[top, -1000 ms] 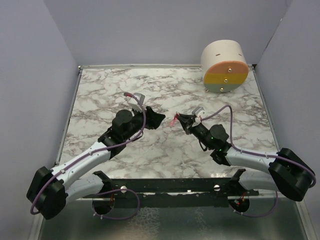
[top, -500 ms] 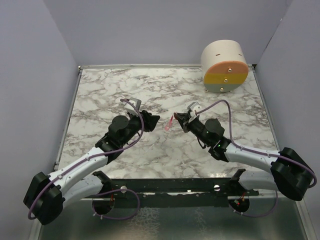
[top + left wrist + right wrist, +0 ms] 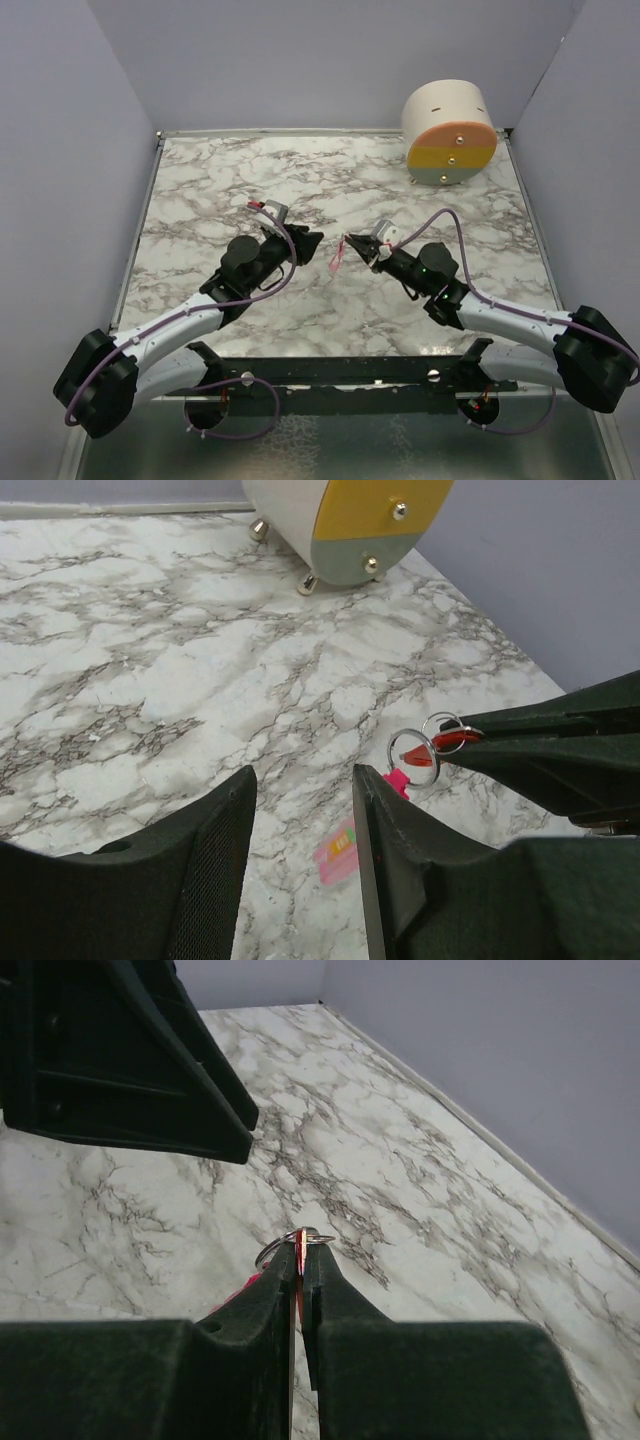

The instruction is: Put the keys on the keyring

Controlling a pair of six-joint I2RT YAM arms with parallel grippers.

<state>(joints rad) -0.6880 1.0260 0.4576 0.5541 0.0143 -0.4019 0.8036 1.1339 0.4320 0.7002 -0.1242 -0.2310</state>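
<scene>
Marble-patterned table (image 3: pixel 200 180), lilac walls (image 3: pixel 300 60). Mid-table, right hand (image 3: pixel 354 243) clamps red key (image 3: pixel 455 742); keyring (image 3: pixel 338 852) with pink strap hangs at its tips. To its left, left hand (image 3: pixel 311 242) gapes empty.

Only a thin red edge of the key (image 3: pixel 299 1282) shows between the closed fingers of the right gripper (image 3: pixel 300 1252); its blade is hidden. The strap of the keyring (image 3: pixel 413 757) passes behind a finger (image 3: pixel 400 830) of the left gripper (image 3: pixel 302 775). The ring possibly links to the key, but this is too small to tell. The left wrist picture's top edge cuts off the round box (image 3: pixel 340 525) at the far right corner.
</scene>
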